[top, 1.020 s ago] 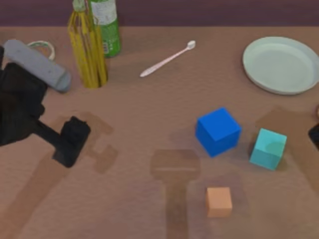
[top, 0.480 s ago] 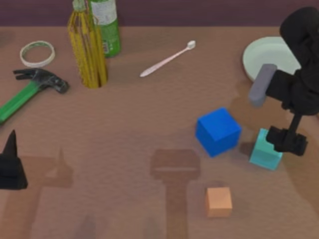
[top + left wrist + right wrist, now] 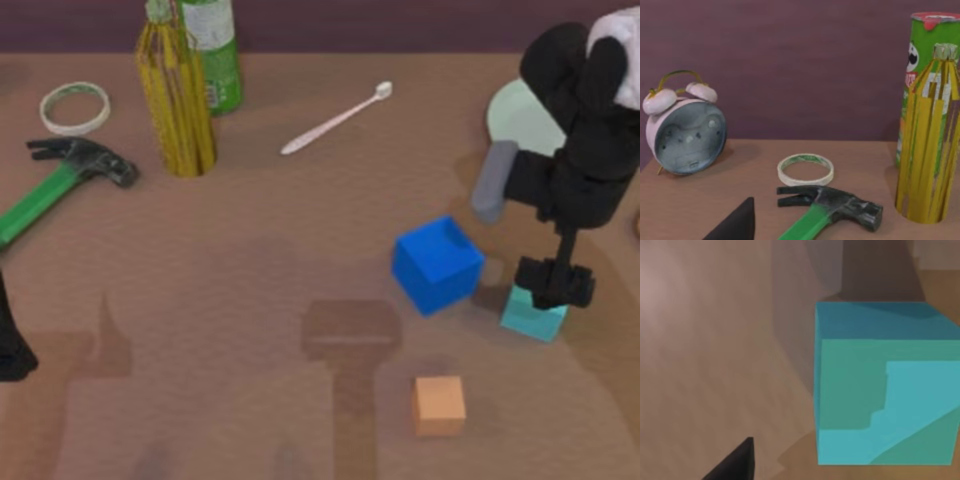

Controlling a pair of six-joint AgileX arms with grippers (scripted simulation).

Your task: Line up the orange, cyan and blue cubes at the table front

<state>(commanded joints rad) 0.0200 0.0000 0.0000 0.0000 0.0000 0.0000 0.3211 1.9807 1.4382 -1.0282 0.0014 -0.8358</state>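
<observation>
The cyan cube (image 3: 531,319) stands at the right of the table (image 3: 250,300), and my right gripper (image 3: 555,283) hangs open directly over it, hiding its far part. In the right wrist view the cyan cube (image 3: 885,385) fills the picture close up, with one dark fingertip (image 3: 737,462) off to its side and not touching it. To the cube's left sits the larger blue cube (image 3: 437,263). The small orange cube (image 3: 439,404) rests nearer the front edge. My left gripper (image 3: 10,350) is parked open at the table's left edge, one fingertip (image 3: 737,225) showing.
A pale plate (image 3: 512,118) lies at the back right, partly under my right arm. A toothbrush (image 3: 335,118), a green can (image 3: 212,50) and a yellow bottle (image 3: 177,100) stand along the back. A tape ring (image 3: 75,107), a green-handled hammer (image 3: 70,170) and an alarm clock (image 3: 685,132) are at the left.
My right arm came in from the right and has shifted left over the cyan cube, covering more of it. My left arm pulled back to the left edge, uncovering the hammer.
</observation>
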